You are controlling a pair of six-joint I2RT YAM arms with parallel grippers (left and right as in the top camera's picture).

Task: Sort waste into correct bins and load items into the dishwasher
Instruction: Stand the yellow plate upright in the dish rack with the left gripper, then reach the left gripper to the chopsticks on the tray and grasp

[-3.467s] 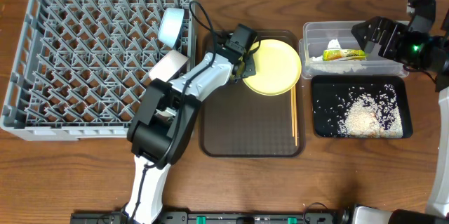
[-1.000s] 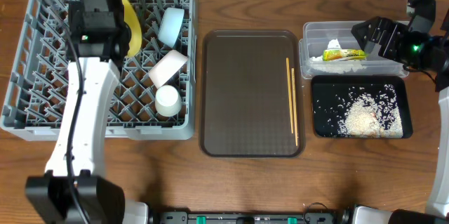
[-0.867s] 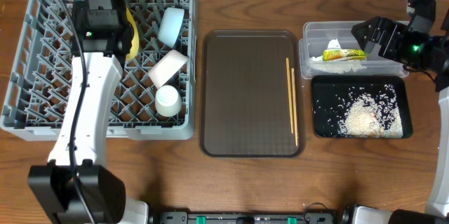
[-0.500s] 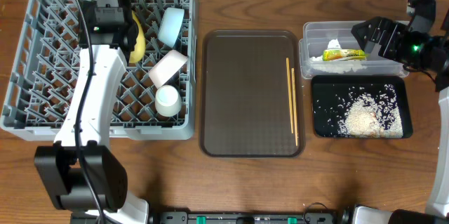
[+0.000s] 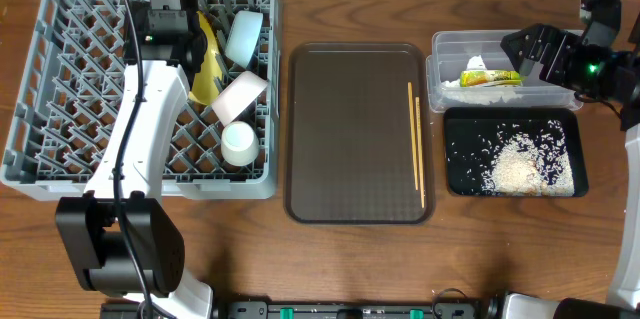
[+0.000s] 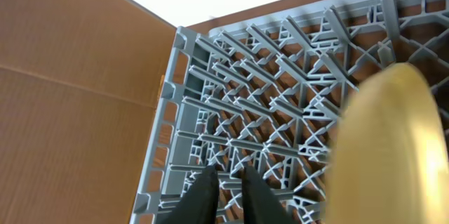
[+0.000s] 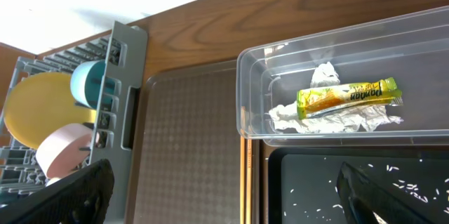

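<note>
Yellow plate (image 5: pixel 207 64) is off the brown tray (image 5: pixel 350 129) and now stands on edge in the dishwasher rack (image 5: pixel 60 184). Left tool (image 6: pixel 228 182) is just cracking apart, narrow, nothing between its fingers. Right tool (image 7: pixel 224 171) hangs wide and empty by the clear tub (image 7: pixel 435 48). Only the chopsticks (image 5: pixel 415 139) are left to load.

A brown serving tray (image 5: pixel 350 134) with a raised rim and rounded corners lies flat at the middle of a dark wooden table (image 5: pixel 330 259), its textured surface mostly bare. Beyond the table's far left corner stands a plain cardboard panel (image 6: pixel 77 97).
</note>
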